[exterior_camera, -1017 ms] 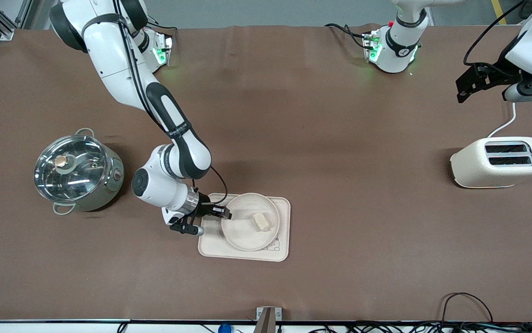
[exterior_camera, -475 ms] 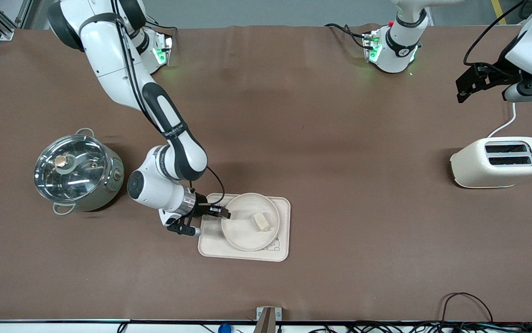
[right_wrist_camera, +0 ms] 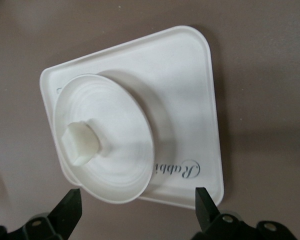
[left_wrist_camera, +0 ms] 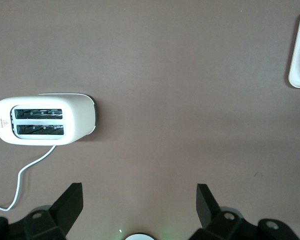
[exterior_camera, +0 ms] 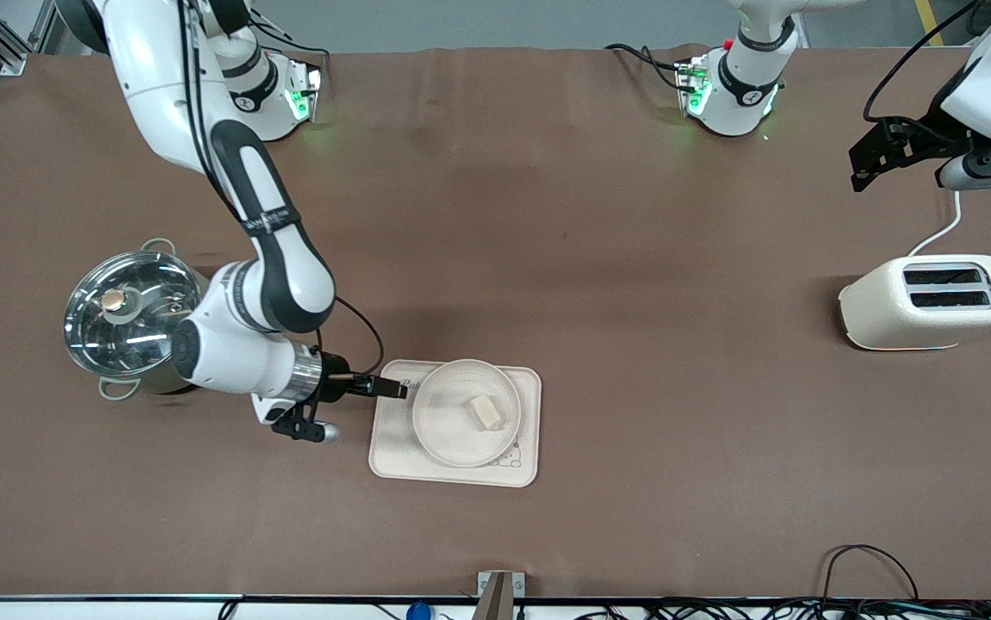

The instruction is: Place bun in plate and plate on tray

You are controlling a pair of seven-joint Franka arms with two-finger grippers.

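The pale bun (exterior_camera: pixel 486 412) lies in the round cream plate (exterior_camera: pixel 452 430), and the plate sits on the cream tray (exterior_camera: pixel 392 456) with "Rabbit" lettering. The right wrist view shows the bun (right_wrist_camera: pixel 80 141), the plate (right_wrist_camera: pixel 120 165) and the tray (right_wrist_camera: pixel 190 75) together. My right gripper (exterior_camera: pixel 392 389) is open and empty, just off the tray's edge toward the right arm's end of the table, clear of the plate; its jaws also show in the right wrist view (right_wrist_camera: pixel 137 200). My left gripper (exterior_camera: pixel 870 164) is open, empty and raised above the table by the toaster, where it waits.
A glass-lidded steel pot (exterior_camera: pixel 138 320) stands toward the right arm's end of the table, close to the right arm's wrist. A cream two-slot toaster (exterior_camera: pixel 930 301) with a white cord stands toward the left arm's end; it also shows in the left wrist view (left_wrist_camera: pixel 42 120).
My right gripper has drawn back from the plate's rim, off the tray toward the pot. Plate, bun and tray have stayed put. The left arm has not moved.
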